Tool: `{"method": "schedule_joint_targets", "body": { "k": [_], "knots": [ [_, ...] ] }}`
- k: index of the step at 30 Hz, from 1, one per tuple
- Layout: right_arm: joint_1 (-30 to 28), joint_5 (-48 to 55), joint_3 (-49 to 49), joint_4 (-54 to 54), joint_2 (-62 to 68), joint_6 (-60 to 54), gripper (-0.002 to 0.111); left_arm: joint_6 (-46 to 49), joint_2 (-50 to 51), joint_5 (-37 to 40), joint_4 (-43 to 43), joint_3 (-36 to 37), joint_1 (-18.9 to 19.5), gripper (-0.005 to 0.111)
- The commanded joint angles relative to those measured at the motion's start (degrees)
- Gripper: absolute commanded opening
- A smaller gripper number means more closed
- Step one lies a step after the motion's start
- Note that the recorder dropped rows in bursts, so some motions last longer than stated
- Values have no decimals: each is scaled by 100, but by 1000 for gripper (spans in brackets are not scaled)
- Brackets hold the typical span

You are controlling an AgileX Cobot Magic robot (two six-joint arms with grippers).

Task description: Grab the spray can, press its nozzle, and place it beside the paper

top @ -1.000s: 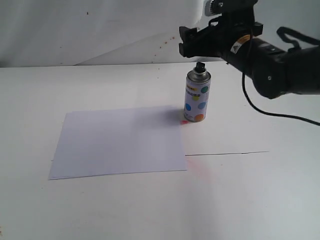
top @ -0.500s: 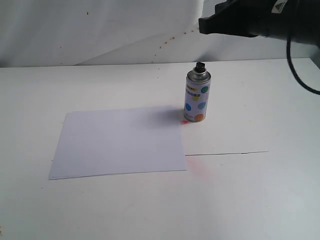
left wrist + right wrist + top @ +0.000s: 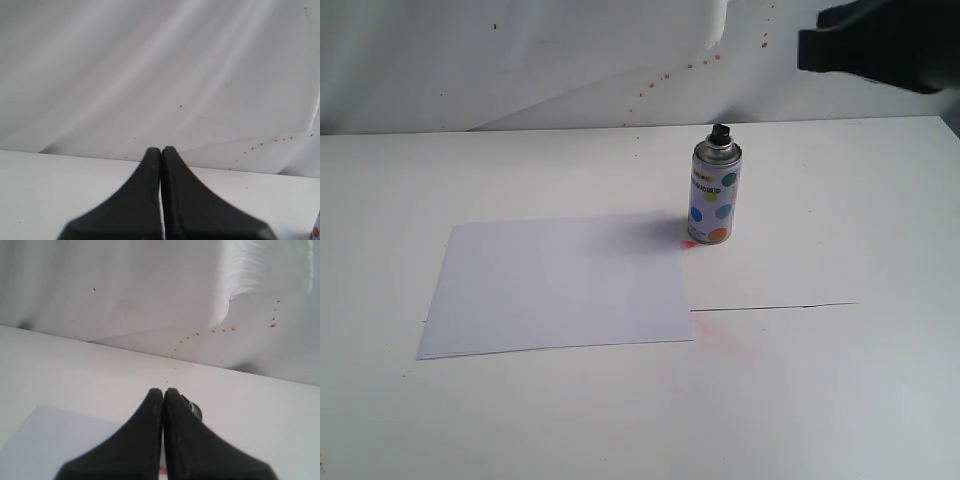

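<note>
no print I can read from here, the spray can (image 3: 717,205) carries a yellow band (image 3: 703,183) of small dark lettering, too small and blurred to make out, no legible brand or number

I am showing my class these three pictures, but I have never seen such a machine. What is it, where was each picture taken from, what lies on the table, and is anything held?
It is a robot with two arms. One picture views the whole white table from outside; the other two come from cameras on the wrists. On the table a spray can stands upright beside one corner of a flat sheet of paper. The black left fingers and right fingers, which do the grasping, are pressed shut with nothing between them, so nothing is held. The dark blur high in the outside picture is the right arm.
</note>
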Motion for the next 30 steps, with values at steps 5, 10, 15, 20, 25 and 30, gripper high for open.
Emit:
{"method": "schedule_joint_targets", "body": {
  "k": [5, 10, 15, 20, 25, 30],
  "knots": [
    [-21, -71, 1175, 828, -1477, -28, 0, 2, -30, 9, 6, 19, 10, 0],
    [-21, 305, 1245, 592, -1915, -28, 0, 2, -30, 9, 6, 19, 10, 0],
    [-21, 508, 1245, 301, -1979, -43, 0, 2, -30, 9, 6, 19, 10, 0],
    [-419, 507, 1903, -161, -2769, -27, 0, 2, -30, -1, 6, 19, 10, 0],
    [-1210, -686, 3876, -161, -4860, -27, 0, 2, -30, -1, 6, 19, 10, 0],
    [-1295, -718, 4826, -161, -5885, -27, 0, 2, -30, -1, 6, 19, 10, 0]
  ]
}}
